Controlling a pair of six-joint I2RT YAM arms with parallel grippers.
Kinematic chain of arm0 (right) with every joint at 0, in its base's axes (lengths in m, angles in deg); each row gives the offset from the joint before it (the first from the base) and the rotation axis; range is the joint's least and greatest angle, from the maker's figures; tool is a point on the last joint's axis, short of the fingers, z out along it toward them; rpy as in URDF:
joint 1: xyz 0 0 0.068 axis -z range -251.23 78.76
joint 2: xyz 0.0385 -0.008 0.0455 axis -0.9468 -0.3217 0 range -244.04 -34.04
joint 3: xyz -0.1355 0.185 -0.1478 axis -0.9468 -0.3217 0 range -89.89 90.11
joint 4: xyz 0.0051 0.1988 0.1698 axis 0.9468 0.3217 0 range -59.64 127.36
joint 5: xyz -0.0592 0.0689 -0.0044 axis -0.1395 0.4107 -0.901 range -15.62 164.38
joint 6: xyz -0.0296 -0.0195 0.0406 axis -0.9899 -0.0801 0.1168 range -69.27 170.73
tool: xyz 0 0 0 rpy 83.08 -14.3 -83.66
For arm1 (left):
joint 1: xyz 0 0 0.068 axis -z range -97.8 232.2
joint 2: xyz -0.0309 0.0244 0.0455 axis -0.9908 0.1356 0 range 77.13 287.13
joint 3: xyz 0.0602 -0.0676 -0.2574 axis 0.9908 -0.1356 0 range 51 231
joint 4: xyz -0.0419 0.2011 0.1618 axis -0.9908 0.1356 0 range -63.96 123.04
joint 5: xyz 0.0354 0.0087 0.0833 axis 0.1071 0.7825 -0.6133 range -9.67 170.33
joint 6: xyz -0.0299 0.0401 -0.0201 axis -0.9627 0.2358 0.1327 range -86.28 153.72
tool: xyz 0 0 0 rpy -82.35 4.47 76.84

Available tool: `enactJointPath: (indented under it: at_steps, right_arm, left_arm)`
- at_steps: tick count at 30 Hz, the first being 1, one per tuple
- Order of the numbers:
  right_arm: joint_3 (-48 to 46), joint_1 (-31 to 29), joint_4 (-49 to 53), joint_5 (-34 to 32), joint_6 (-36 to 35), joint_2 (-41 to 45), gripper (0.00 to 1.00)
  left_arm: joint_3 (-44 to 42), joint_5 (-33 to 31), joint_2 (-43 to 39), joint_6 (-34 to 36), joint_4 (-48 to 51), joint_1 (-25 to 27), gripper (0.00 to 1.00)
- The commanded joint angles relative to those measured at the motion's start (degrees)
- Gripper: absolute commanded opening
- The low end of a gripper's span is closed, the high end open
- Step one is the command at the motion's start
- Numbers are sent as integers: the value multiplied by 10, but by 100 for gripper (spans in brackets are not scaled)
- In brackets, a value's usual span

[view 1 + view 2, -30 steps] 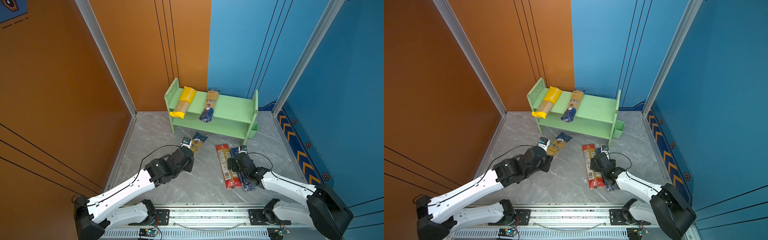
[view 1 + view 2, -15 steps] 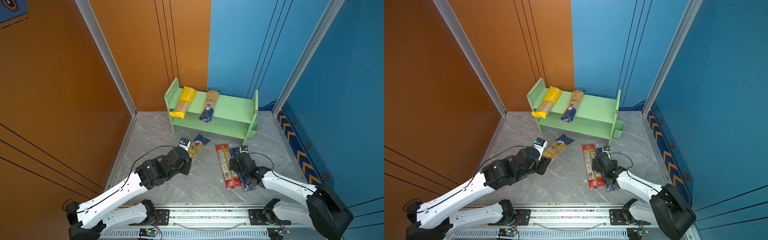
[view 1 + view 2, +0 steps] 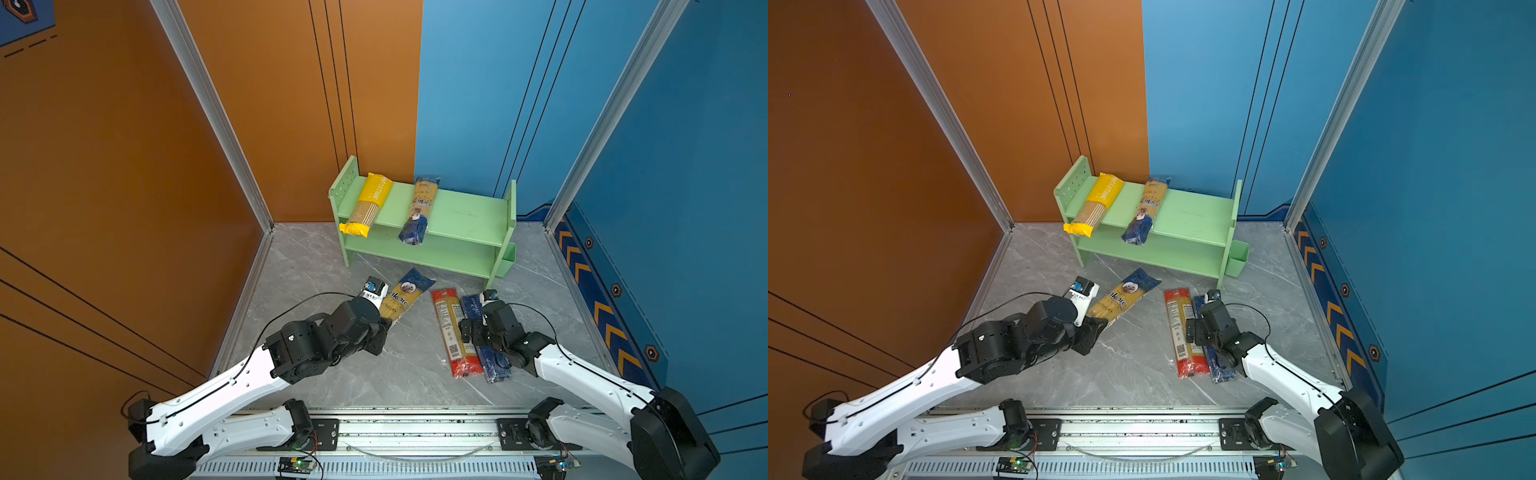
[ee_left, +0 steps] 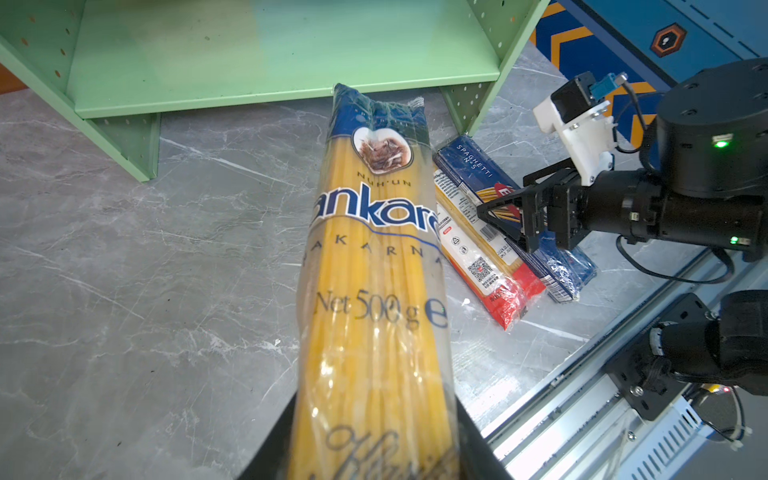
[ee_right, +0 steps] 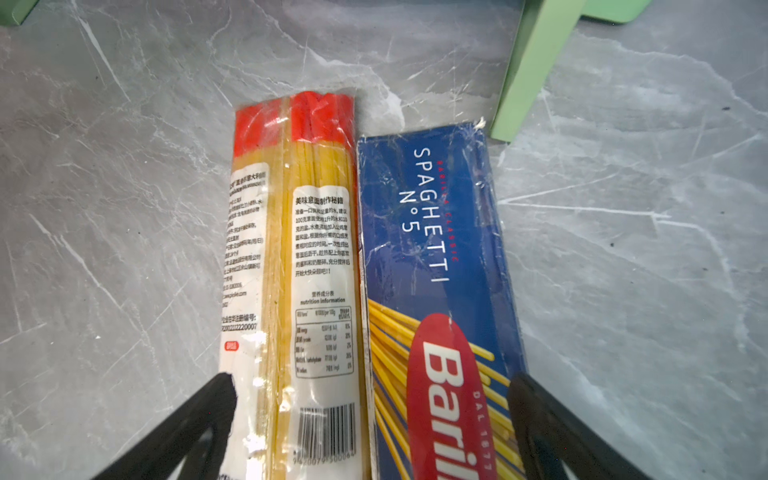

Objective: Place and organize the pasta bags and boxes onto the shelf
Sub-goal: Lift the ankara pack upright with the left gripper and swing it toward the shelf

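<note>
While the ankara pack (image 4: 374, 257) is clamped in the left gripper (image 4: 374, 440), the fingers (image 5: 199, 415) of the right gripper (image 5: 372, 384) are spread apart over the red-ended pack (image 5: 291, 249) and Barilla box (image 5: 432, 232).

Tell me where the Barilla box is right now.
The Barilla box lies flat on the floor, right of centre in both top views, alongside the red-ended pack, just in front of the shelf, under the open right gripper.

Two packs (image 3: 365, 205) atop shelf (image 3: 465, 216), ankara bag (image 3: 401, 297) held, red-ended pack (image 3: 451, 332) beside Barilla box (image 3: 471, 305)
</note>
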Motion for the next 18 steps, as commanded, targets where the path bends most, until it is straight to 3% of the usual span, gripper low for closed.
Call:
enactJointPath:
  at_steps: [1,18]
  right_arm:
    - [12,9,34,17,-13,14,100]
    - [24,37,66,66,-24,19,100]
  left_arm:
    - [47,-26,-8,4,-67,16,0]
    - [146,-64,45,25,-78,78,0]
